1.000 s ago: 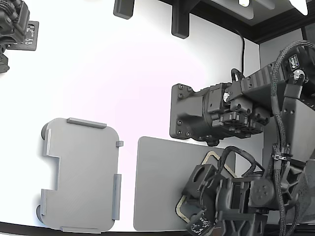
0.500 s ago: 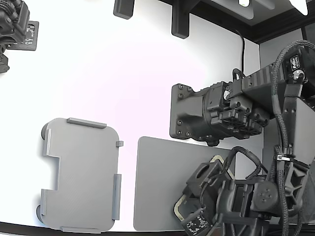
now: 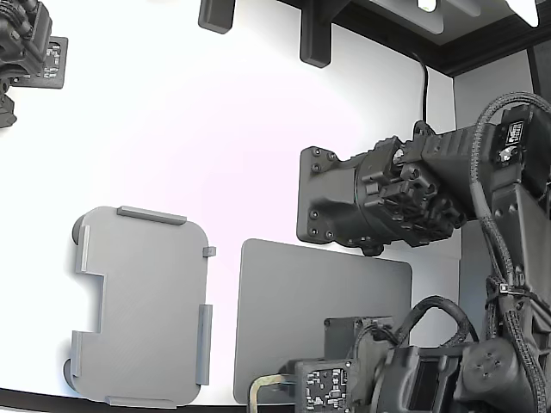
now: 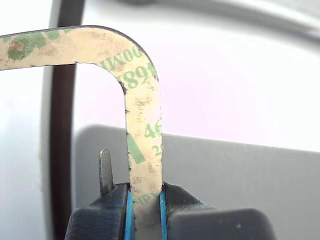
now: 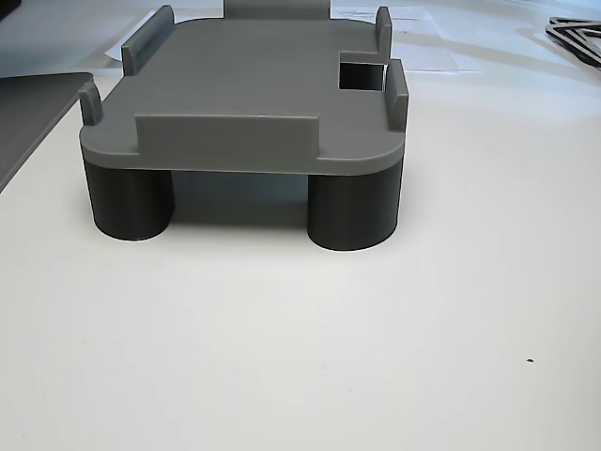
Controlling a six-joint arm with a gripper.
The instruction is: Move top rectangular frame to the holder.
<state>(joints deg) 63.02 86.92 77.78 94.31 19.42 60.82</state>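
Observation:
The top rectangular frame is a thin tan strip with green print and a rounded corner, pinched between my gripper's blue-padded jaws. In the exterior view the gripper is at the bottom edge, over the front edge of the dark grey mat. Only one curved corner of the frame sticks out toward that view's left. The holder, a light grey tray with raised tabs and a side notch, lies apart at that view's left. It also shows close up in the other view, standing empty on round feet.
The base and upper links of my own dark arm stand behind the mat. Another dark device sits at the exterior view's top left. Black brackets line the far edge. The mat's edge shows in the other view.
The frame lay on the mat's near right corner under my gripper. My gripper has since lifted it off and carried it toward the exterior view's lower left.

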